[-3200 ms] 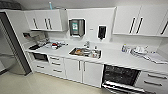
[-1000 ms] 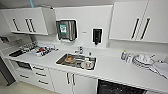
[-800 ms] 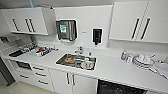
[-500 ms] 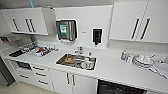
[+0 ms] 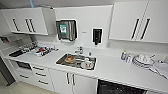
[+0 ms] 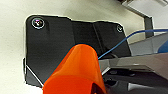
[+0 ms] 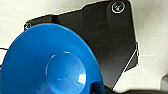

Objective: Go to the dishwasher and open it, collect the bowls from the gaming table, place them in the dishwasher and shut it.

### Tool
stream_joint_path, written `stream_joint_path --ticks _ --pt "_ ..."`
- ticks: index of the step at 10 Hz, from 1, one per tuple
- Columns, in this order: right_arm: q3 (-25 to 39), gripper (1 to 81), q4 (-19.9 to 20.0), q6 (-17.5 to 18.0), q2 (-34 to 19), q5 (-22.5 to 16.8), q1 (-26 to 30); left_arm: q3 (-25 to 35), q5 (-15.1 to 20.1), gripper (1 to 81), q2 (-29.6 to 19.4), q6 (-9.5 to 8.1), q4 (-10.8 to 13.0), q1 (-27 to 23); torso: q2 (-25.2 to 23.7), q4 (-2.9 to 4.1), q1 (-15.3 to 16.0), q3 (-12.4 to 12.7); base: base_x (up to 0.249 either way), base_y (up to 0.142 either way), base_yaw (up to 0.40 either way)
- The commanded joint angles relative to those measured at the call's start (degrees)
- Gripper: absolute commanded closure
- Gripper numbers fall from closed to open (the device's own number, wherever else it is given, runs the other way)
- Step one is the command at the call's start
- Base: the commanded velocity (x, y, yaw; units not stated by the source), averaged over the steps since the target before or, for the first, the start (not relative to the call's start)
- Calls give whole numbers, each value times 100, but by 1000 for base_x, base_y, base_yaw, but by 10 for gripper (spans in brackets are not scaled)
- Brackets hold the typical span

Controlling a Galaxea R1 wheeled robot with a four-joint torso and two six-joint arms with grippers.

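The dishwasher (image 5: 120,88) shows as a dark, racked opening at the lower right of the head view, under the white bench (image 5: 112,68) — judged already open. In the right wrist view a bright blue bowl (image 7: 50,65) sits large and close, open inside toward the camera; it looks carried by that arm, though whether the right pincer is clamped on it cannot be told. In the left wrist view an orange shape (image 6: 75,72) looms near the lens, and the left pincer's state cannot be told either.

Risks, as a judgement: the bowl could slip if its rim is thinly held, or knock the bench edge on the way to the racks. The stacked plates (image 5: 142,61) stand at the right of the bench above the opening. Open floor (image 5: 20,88) shows at lower left — the sink (image 5: 76,61) lies mid-frame.
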Motion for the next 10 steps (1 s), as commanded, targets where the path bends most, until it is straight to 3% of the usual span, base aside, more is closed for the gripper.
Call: stream_joint_path --ticks 1,5,6,8,10 --pt "198 811 -43 16 124 117 268 1414 80 811 -929 -5 -16 -261 0 0 0 -521 0 0 0" --pt "198 811 -43 16 124 117 312 2590 88 811 -1718 -128 -16 -472 0 0 -2 -1128 0 0 0" --pt "198 811 -43 25 115 117 312 2968 97 811 -1982 -137 -16 -534 0 0 -2 -778 0 0 0" --pt "207 811 -43 25 106 117 321 3595 89 811 -2485 -163 -60 -648 5 0 5 -1031 0 0 0" --pt "207 811 -43 34 97 117 321 4418 89 811 -3177 -295 -78 -894 7 0 2 -1088 0 0 0"
